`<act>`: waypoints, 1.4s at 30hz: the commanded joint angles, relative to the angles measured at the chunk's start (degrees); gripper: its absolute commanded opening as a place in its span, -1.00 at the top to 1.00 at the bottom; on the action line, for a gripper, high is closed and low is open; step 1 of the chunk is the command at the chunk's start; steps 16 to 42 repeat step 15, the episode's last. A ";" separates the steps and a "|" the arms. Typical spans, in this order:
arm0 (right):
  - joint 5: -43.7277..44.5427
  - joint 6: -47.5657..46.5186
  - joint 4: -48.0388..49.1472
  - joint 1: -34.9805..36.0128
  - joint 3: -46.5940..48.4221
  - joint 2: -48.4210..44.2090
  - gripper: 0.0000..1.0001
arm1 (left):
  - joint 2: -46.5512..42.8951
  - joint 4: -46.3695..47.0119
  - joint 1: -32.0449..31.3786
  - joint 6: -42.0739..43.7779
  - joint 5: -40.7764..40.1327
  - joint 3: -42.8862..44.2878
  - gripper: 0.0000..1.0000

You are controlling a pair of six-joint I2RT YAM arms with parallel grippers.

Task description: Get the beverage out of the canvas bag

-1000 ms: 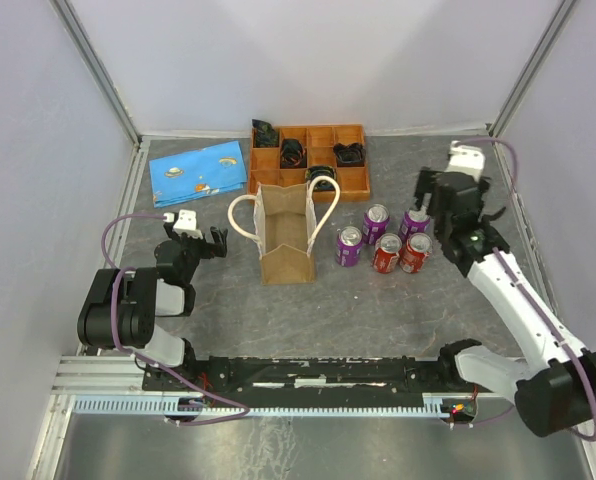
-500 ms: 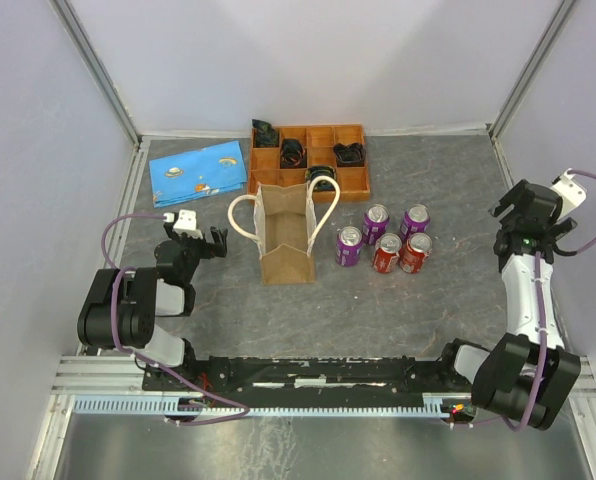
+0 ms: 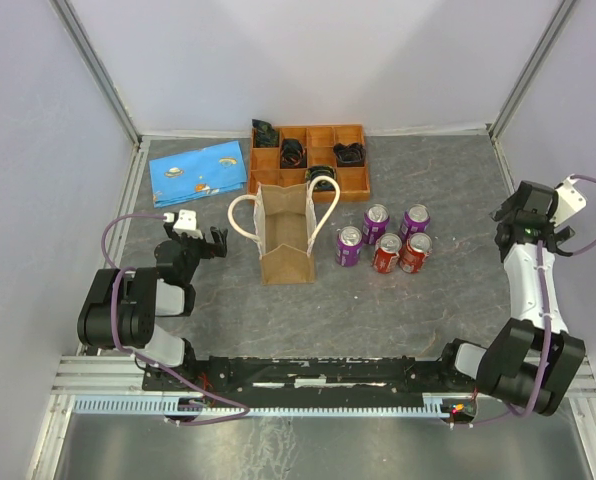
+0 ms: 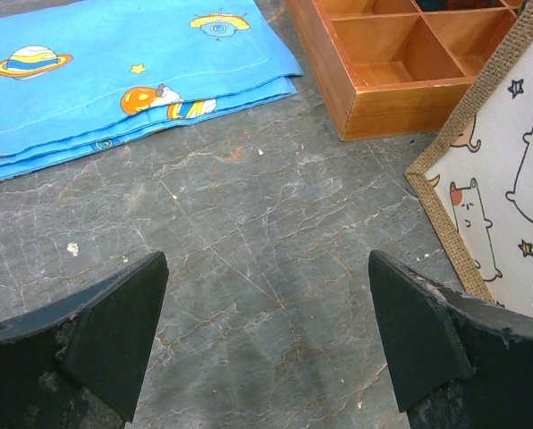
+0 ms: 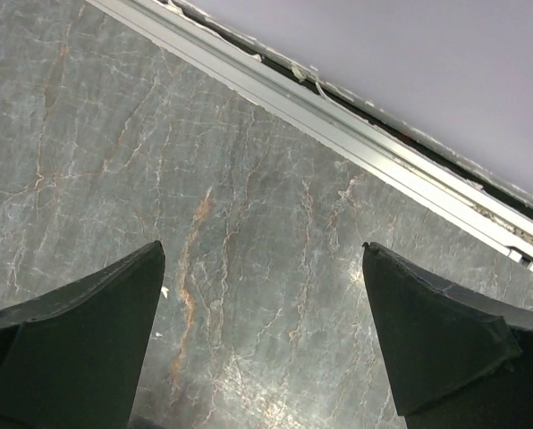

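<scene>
From above, the canvas bag (image 3: 286, 235) is seen standing upright mid-table, its rope handles splayed to both sides, with five soda cans (image 3: 383, 240) grouped just to its right; what lies inside the bag cannot be made out. The bag's printed side panel (image 4: 508, 179) is shown only by the left wrist camera, along with the orange tray (image 4: 383, 107) and the blue cloth (image 4: 114, 80) behind it. The left gripper (image 4: 266, 277) is held low over bare table left of the bag, jaws spread wide with nothing between them. In the right wrist view only grey table, a metal rail (image 5: 338, 134) and the wall are shown; the right gripper (image 5: 262, 259) is likewise spread wide and grips nothing.

A second ago the right gripper (image 3: 518, 207) was beside the cans; it is now drawn back to the table's right edge. The bag, cans and left arm are unchanged.
</scene>
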 commanded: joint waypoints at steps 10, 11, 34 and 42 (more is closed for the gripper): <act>3.53 2.26 -0.55 0.67 1.37 -2.88 -0.99 | -0.18 3.24 0.22 2.80 0.71 -0.15 -0.99; 3.62 2.17 -0.55 0.67 1.47 -2.55 -0.99 | -0.20 3.20 0.24 2.83 0.76 -0.15 -0.99; 3.54 1.73 -1.01 1.25 2.31 -1.68 -0.99 | -0.17 3.24 0.22 2.78 0.76 -0.15 -0.99; 3.54 1.73 -1.01 1.25 2.31 -1.68 -0.99 | -0.17 3.24 0.22 2.78 0.76 -0.15 -0.99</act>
